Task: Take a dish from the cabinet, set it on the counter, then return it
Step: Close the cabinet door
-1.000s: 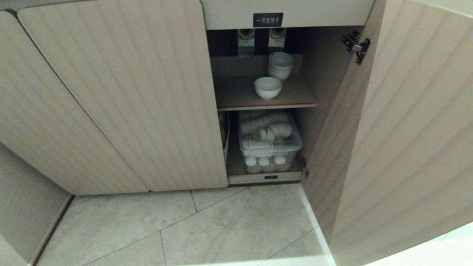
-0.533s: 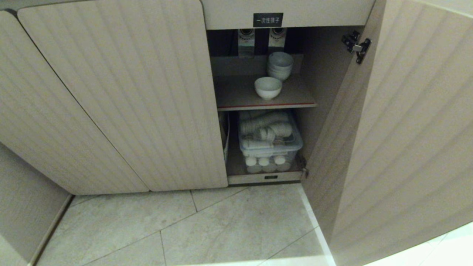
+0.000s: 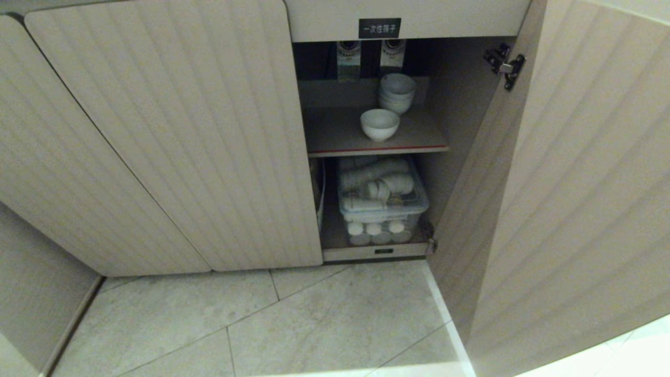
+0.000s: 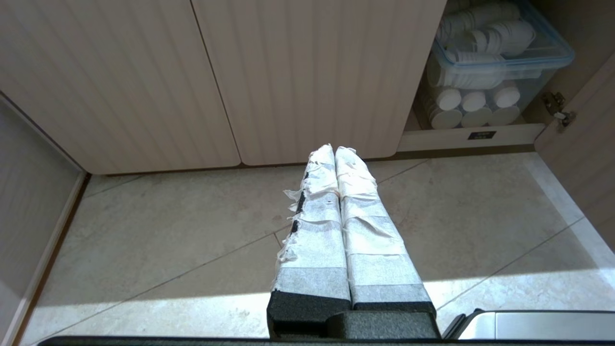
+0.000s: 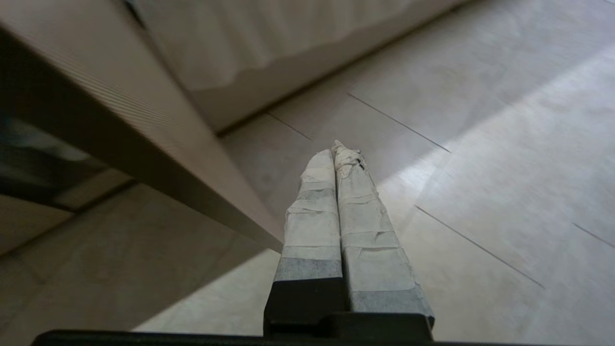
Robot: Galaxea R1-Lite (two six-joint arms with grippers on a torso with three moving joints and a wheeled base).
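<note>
White "一次性筷子" on the cabinet's [image 3: 408, 21] black label [image 3: 379, 28].

The cabinet [image 3: 172, 131] has pale beige fluted doors, a black white-lettered label [image 3: 379, 28] at 12 o'clock, and a red-edged shelf [image 3: 340, 136]. The dish [image 3: 379, 124] and stacked bowls [image 3: 397, 92] are plain white. The floor [image 3: 314, 324] is grey tile. The storage box [image 3: 384, 201] has a blue-rimmed lid.
</note>
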